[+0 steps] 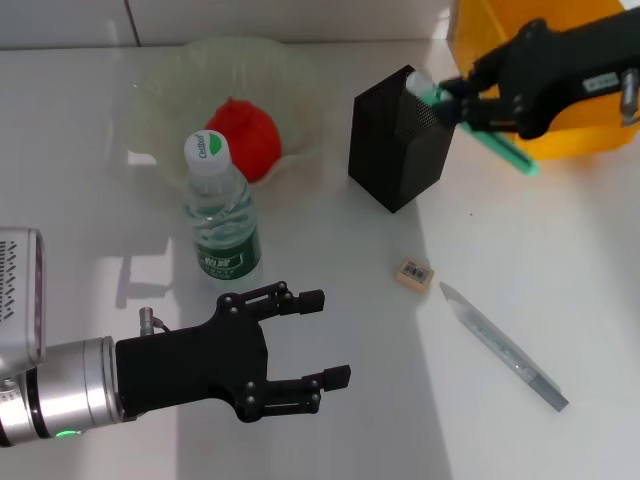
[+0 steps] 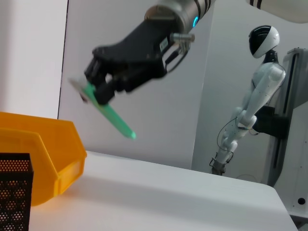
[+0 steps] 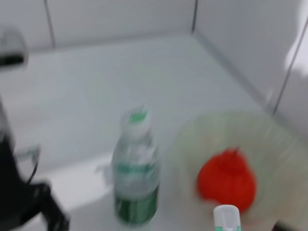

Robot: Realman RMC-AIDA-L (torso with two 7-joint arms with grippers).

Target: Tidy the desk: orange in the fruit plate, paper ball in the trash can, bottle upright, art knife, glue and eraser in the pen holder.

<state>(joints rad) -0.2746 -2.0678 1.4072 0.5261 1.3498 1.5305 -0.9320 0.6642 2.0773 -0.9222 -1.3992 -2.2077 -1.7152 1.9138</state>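
Note:
My right gripper [image 1: 466, 104] is shut on a green glue stick [image 1: 503, 147] and holds it tilted, with its white cap end above the top of the black mesh pen holder [image 1: 398, 138]. The left wrist view shows that gripper [image 2: 99, 90] and the glue stick [image 2: 114, 119] too. The orange [image 1: 246, 138] lies in the pale-green fruit plate [image 1: 165, 95]. The bottle [image 1: 220, 212] stands upright in front of the plate. The eraser [image 1: 414, 273] and the art knife [image 1: 505, 347] lie on the table. My left gripper [image 1: 325, 337] is open and empty near the front. The paper ball is out of view.
The yellow trash can [image 1: 472, 38] stands at the back right, behind my right arm; it also shows in the left wrist view [image 2: 45, 156]. A white wall runs behind the table. A white humanoid robot [image 2: 257, 96] stands far off beyond the table.

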